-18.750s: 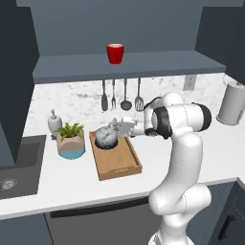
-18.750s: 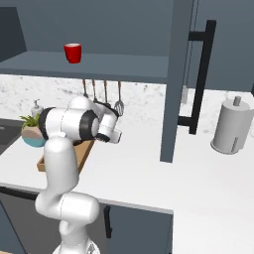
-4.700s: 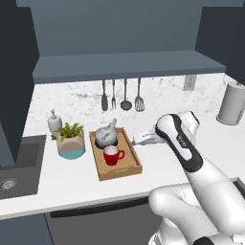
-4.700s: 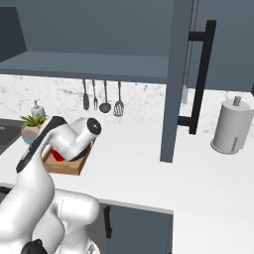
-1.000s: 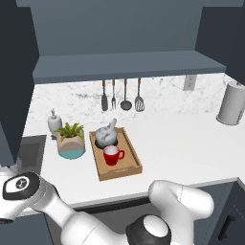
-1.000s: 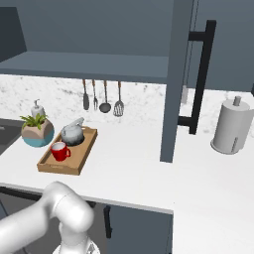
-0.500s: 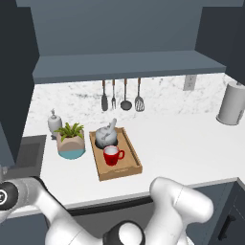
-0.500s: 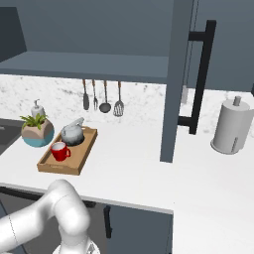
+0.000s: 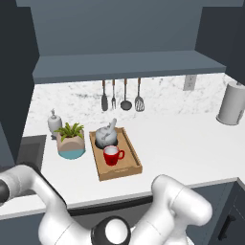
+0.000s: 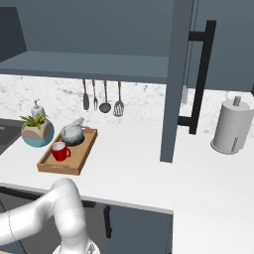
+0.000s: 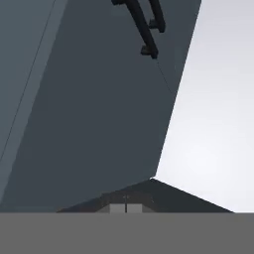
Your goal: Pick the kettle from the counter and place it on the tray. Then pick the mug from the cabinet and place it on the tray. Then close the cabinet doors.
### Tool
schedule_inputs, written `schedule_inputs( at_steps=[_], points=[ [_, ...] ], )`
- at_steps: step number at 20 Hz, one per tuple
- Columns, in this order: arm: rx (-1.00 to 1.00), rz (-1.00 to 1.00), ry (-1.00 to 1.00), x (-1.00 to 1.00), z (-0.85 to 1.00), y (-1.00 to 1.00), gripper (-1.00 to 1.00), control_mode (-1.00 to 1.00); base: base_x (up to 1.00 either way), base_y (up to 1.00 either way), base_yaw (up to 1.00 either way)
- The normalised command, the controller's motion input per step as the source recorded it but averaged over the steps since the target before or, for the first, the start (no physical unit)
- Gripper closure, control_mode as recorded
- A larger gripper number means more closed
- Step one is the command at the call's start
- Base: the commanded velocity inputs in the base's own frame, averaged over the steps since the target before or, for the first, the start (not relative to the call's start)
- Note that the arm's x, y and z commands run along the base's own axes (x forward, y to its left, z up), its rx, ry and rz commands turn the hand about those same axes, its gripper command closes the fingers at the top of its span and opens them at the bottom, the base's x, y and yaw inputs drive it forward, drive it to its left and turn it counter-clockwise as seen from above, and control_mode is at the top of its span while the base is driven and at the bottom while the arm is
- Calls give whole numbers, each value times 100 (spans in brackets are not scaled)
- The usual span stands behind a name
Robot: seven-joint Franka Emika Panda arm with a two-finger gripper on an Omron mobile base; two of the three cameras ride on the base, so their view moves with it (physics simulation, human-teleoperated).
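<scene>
While the cabinet (image 9: pixel 124 67) stands open with its shelf bare, you have only the closing left, judging by how things lie. On the right a door (image 10: pixel 176 79) juts edge-on toward you, its black handle (image 10: pixel 201 74) in plain view, so it wants a push on its flat face. You see another dark door panel (image 11: pixel 94 104) close up in the hand view, with a bar handle (image 11: pixel 144 25) at the top; which door it is I cannot tell. On the tabletop (image 9: pixel 182 143) sits the tray (image 9: pixel 131 167), holding the kettle (image 9: pixel 106 135) at its back end and the mug (image 9: pixel 112 155) just in front. Your pincer (image 11: pixel 125 208) is fully closed and empty, fit for nudging a panel.
</scene>
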Motion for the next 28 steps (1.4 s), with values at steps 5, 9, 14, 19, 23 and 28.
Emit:
schedule_inputs(
  at_steps=[5, 9, 14, 19, 23, 28],
  points=[
    [7, -5, -22, -31, 41, -14, 100, -100, 0, 0, 0],
    [21, -1, -19, -55, 47, -43, 100, -100, 0, 0, 0],
    [28, 0, -18, -57, 30, -65, 100, -100, 0, 0, 0],
    [25, 1, -2, -31, 30, -91, 100, -100, 0, 0, 0],
    [15, 8, 6, -10, 28, -99, 100, -100, 0, 0, 0],
    [12, 15, 13, 0, 15, -98, 100, -100, 0, 0, 0]
  ],
)
